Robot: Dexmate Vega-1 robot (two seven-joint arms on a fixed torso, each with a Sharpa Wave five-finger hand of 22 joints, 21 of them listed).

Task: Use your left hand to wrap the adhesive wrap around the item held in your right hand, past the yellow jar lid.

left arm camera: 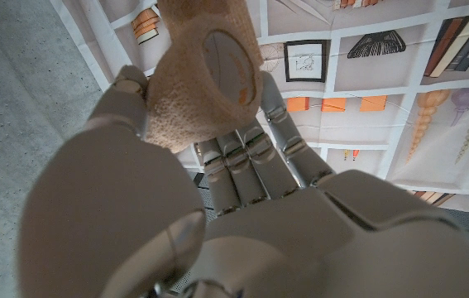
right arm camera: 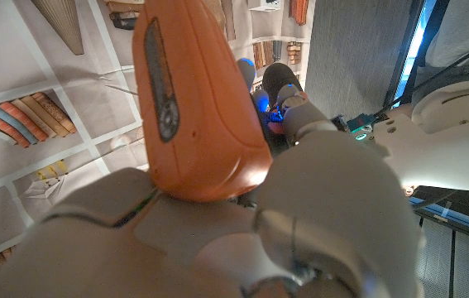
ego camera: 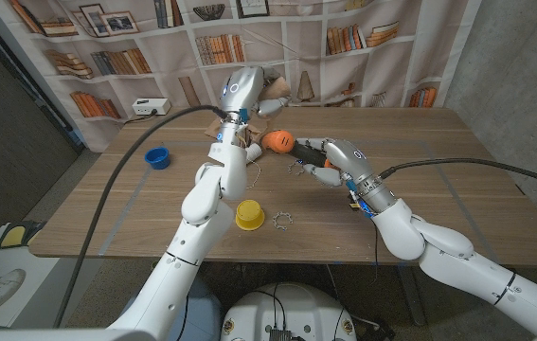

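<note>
left arm reaches up and away over the middle of the wooden table (ego camera: 420,180), forearm steep, left hand (ego camera: 249,95) raised high above the far part of the table. it grips a tan roll of wrap (left arm camera: 205,70), thumb on one side and the fingers (left arm camera: 246,157) curled on the other, roll's open core facing the wrist camera. in the head view the roll (ego camera: 273,92) sits at the top of the hand, against the bookshelf backdrop (ego camera: 107,38).

right arm comes in from the near right corner, elbow bent, forearm angled toward the table centre. right hand (ego camera: 330,161) is closed around an orange tool with a dark handle (ego camera: 287,142), held about level above the table, orange end pointing toward the left arm. in the right wrist view the tool (right arm camera: 193,108) sticks out of the closed hand (right arm camera: 217,240), with a grey strip along its side.

roll is higher than the tool and just beyond its orange end; cannot tell whether any wrap joins the two.

yellow lid (ego camera: 250,215) lies on the table near the front edge, beside the left forearm. blue cup (ego camera: 157,157) stands to the left, well apart.
</note>
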